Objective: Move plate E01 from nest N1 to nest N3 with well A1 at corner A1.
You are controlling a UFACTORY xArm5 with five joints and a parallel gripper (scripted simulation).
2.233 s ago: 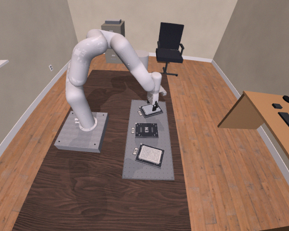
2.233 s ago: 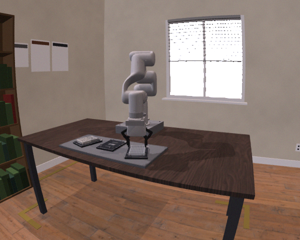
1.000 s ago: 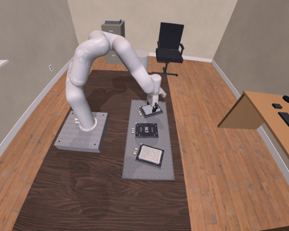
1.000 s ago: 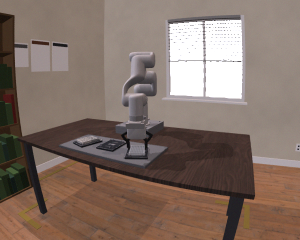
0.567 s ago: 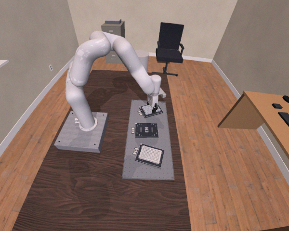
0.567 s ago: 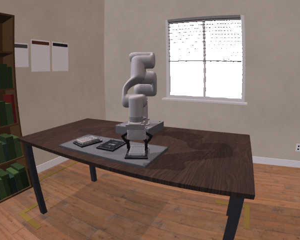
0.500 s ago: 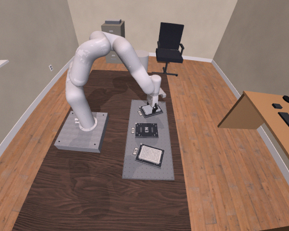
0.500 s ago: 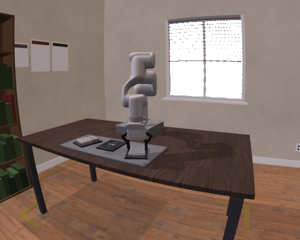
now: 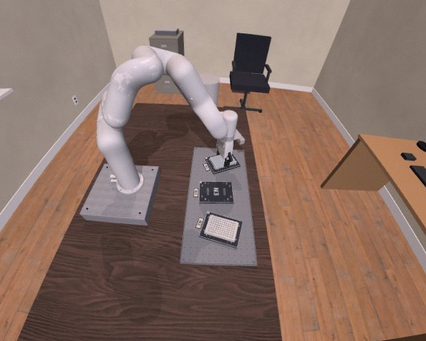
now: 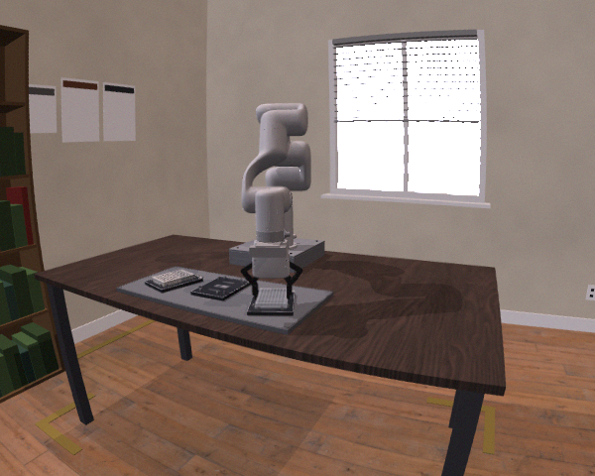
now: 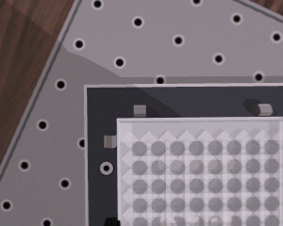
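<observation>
Black two-finger claw [image 10: 271, 293] pinching the translucent white well plate E01 [image 10: 271, 297] directly beneath it; empty black nest N3 [image 10: 219, 286] lies alongside

Gripper [image 10: 271, 292] down over plate [image 10: 270, 298] on deck [image 10: 307, 301] — fingers clamped on its sides, nest [image 10: 219, 286] alongside.

A translucent white plate [image 11: 203, 174] gridded with grey round wells sits on a black nest [image 11: 101, 141], on a grey deck [image 11: 146, 42] dotted with dark holes, over dark wood-grain table [image 11: 19, 42] at upper left
</observation>
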